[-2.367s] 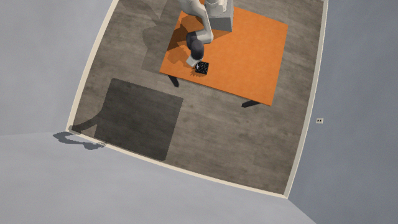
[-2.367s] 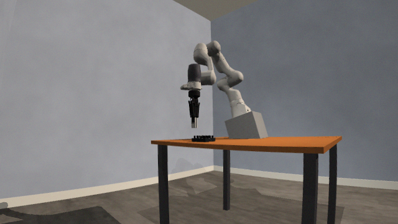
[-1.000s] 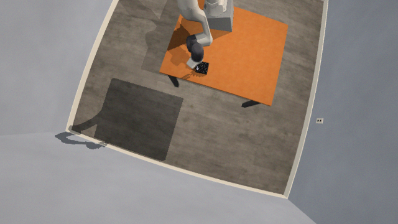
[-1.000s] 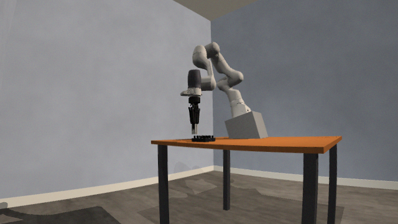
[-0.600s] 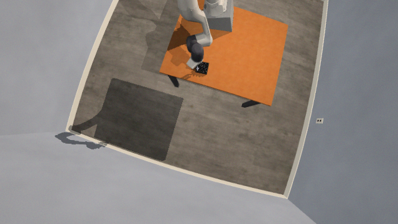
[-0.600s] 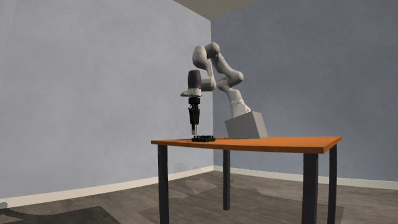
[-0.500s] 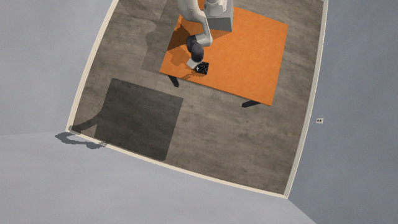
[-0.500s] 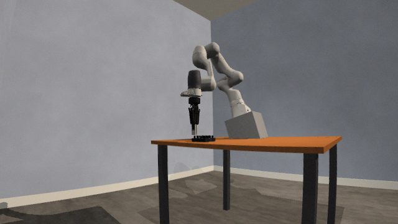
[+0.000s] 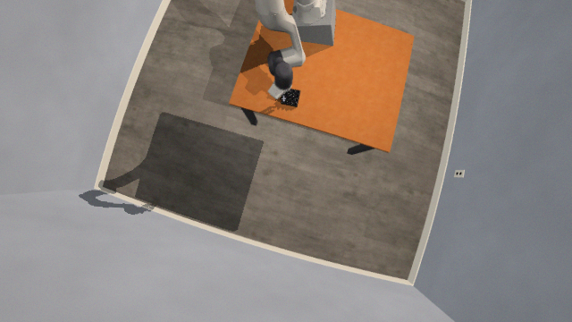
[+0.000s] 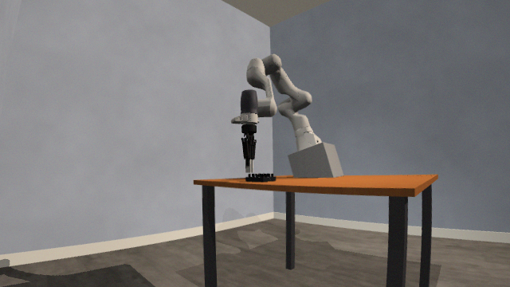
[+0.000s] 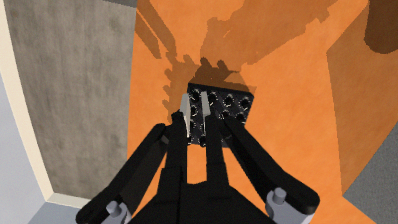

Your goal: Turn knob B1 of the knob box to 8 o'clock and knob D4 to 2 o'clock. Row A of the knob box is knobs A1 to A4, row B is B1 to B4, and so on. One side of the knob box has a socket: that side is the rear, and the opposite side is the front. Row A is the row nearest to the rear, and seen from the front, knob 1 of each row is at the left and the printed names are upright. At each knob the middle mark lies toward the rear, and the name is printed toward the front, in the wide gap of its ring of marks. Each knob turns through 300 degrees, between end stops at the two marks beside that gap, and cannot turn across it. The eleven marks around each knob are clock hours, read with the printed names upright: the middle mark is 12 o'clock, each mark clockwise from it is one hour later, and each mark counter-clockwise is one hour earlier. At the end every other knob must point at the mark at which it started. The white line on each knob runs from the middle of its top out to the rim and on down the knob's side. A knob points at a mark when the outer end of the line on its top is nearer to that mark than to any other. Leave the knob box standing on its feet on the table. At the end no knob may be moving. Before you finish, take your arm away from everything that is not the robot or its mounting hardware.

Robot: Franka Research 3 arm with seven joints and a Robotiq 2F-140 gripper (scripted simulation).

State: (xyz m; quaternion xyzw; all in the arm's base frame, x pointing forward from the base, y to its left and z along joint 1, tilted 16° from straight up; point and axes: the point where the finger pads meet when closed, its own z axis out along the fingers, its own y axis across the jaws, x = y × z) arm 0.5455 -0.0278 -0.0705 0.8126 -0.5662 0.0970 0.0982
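The knob box (image 9: 290,97) is a small black square block with rows of black knobs. It stands on the orange table (image 9: 326,80) near the front left edge and also shows in the side view (image 10: 260,178). My gripper (image 10: 249,169) points straight down, with its tips just above the box's left end. In the wrist view my gripper (image 11: 195,101) has its two pale pads a narrow gap apart over the left column of knobs on the box (image 11: 220,112). Nothing is held between them. The knob names and white lines are too small to read.
The robot's grey base block (image 10: 315,160) stands on the table behind the box. The table's left edge (image 11: 131,115) runs close to the box, with the floor below.
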